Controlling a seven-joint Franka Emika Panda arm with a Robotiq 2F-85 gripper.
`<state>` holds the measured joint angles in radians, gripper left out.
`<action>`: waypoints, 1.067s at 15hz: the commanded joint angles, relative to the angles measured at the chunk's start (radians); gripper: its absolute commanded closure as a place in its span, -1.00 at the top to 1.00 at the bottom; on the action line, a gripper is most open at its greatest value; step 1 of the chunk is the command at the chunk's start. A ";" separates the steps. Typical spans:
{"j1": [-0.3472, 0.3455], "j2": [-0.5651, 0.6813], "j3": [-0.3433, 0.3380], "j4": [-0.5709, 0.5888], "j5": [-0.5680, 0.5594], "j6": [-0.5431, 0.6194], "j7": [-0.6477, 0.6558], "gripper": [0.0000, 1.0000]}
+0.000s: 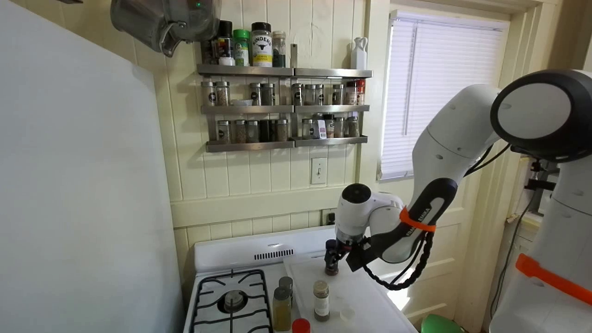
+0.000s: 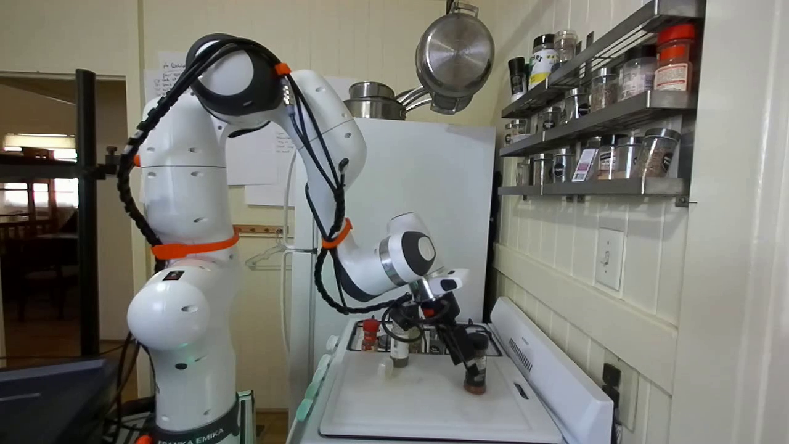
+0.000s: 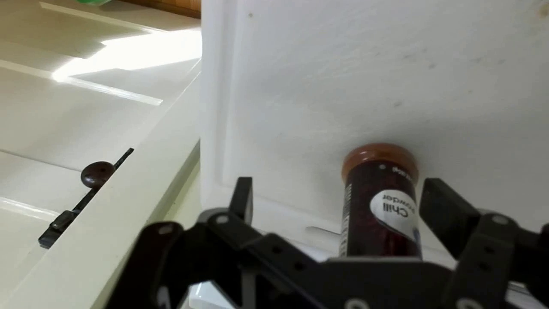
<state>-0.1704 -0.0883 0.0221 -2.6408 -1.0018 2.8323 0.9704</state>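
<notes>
Room beside jar (image 3: 381,206), end effector (image 3: 336,195) wide

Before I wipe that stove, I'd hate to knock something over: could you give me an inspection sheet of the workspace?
Surface: white stove cover, faintly spotted
Thing at hand: chili powder bottle, upright on the cover
Clutter: pale-capped shaker and small whitish piece on the cover, red-capped bottle nearby
Gripper: open; in the wrist view the bottle shows between its jaws, contact unclear
Cables: black braided cable, looped below the arm
Surroundings: refrigerator, spice shelves, window blind
</notes>
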 commanded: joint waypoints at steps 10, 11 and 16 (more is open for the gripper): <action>-0.043 0.019 -0.008 0.040 -0.335 0.116 0.258 1.00; -0.045 0.022 -0.009 0.042 -0.348 0.126 0.269 1.00; -0.057 0.052 -0.024 0.065 -0.400 0.210 0.333 0.89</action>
<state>-0.2135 -0.0704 0.0075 -2.5989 -1.3397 2.9855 1.2362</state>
